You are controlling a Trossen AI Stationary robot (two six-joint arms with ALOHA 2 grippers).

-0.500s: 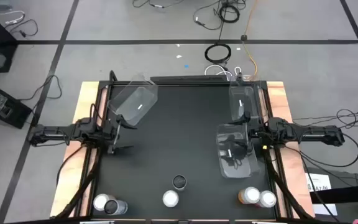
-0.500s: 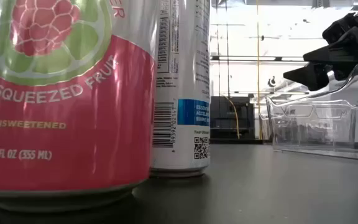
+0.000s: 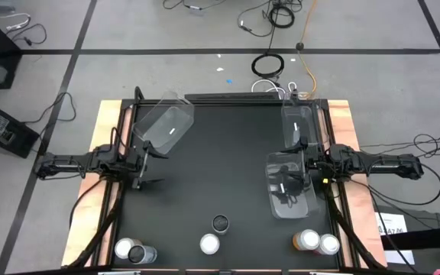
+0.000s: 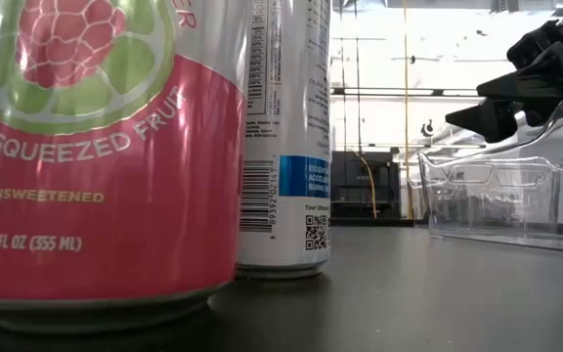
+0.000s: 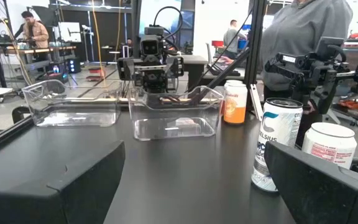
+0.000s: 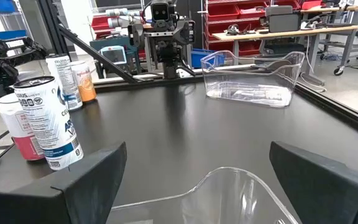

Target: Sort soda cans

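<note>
Several soda cans stand upright along the table's near edge: two at the near left (image 3: 134,250), a silver-topped one (image 3: 210,244) and a dark-topped one (image 3: 220,223) in the middle, and an orange one (image 3: 305,240) beside another (image 3: 328,244) at the near right. The low view is filled by a pink can (image 4: 96,147) with a white can (image 4: 286,137) behind it. My left gripper (image 3: 153,166) (image 5: 194,186) waits open at the table's left side. My right gripper (image 3: 287,169) (image 6: 197,186) is open over a clear bin (image 3: 290,191) at the right.
A second clear bin (image 3: 165,124) lies at the far left and a third (image 3: 296,122) at the far right. The middle of the black table top (image 3: 228,168) is bare. People stand in the room beyond the table.
</note>
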